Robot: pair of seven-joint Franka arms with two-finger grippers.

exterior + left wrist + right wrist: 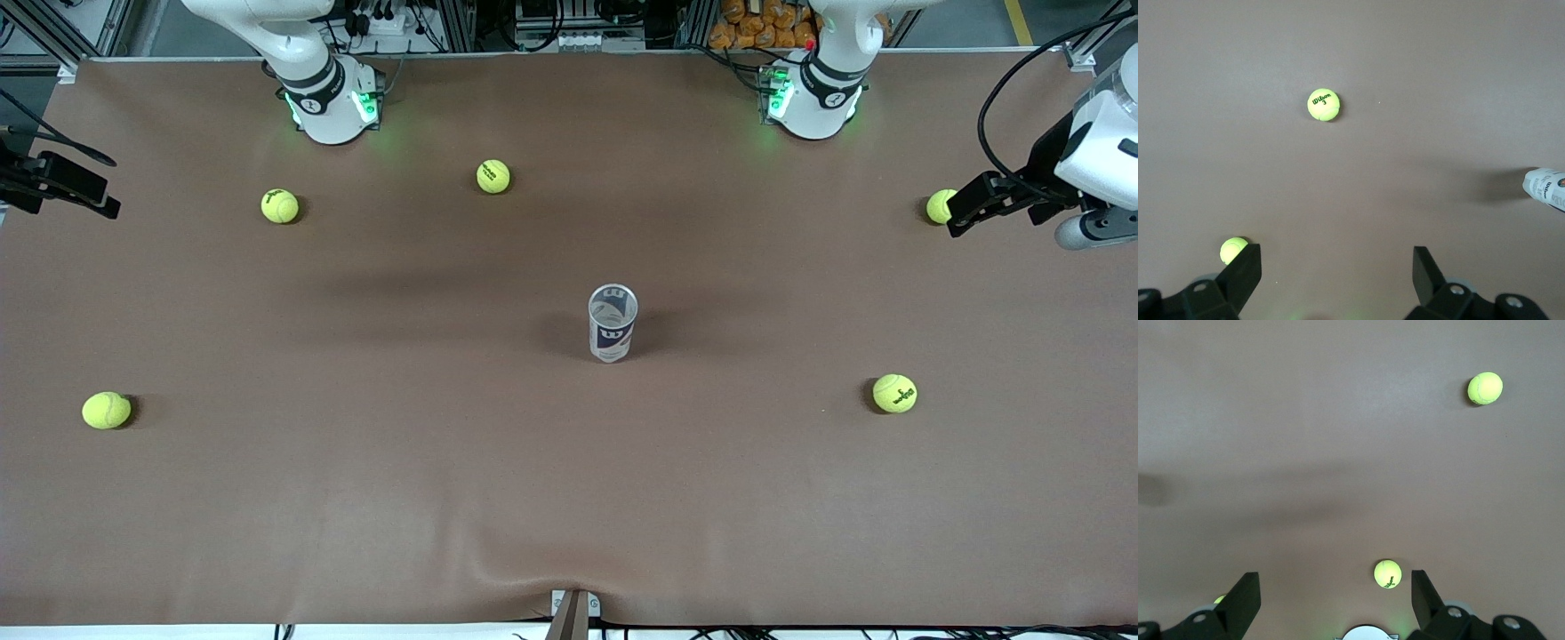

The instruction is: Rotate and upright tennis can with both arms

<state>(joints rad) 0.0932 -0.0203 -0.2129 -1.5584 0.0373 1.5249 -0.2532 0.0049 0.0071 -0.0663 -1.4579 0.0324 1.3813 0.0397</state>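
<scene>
Upper part of the front view, at the left arm's end of the table: left gripper (pixel 958 216), fingers spread wide, holding nothing, over the mat just beside a ball (pixel 938 204) and partly covering it. Same in the left wrist view: left gripper (pixel 1336 253) open, bare mat between the fingers (pixel 1245 267), that ball (pixel 1233 249) close by one fingertip, a second ball (pixel 1324 105) marked Wilson 3 well apart, can (pixel 1546 189) cut by the frame edge.

Same height in the front view, at the right arm's end: right gripper (pixel 105 204), also wide open and empty, over the mat edge. Right wrist view: right gripper (pixel 1335 577) with fingers (pixel 1245 593) far apart, one ball (pixel 1387 574) between the fingertips on the mat below, another (pixel 1485 388) well apart.

Middle of the front view: can (pixel 613 323), upright on the mat (pixel 356 498), open mouth up, W logo facing the camera, touched by neither gripper, well apart from both.

Remaining balls in the front view: two in the upper part near the right arm's base (pixel 280 205) (pixel 493 176), one lower, toward the left arm's end (pixel 894 393), one lower, toward the right arm's end (pixel 107 410). None touching the can.
</scene>
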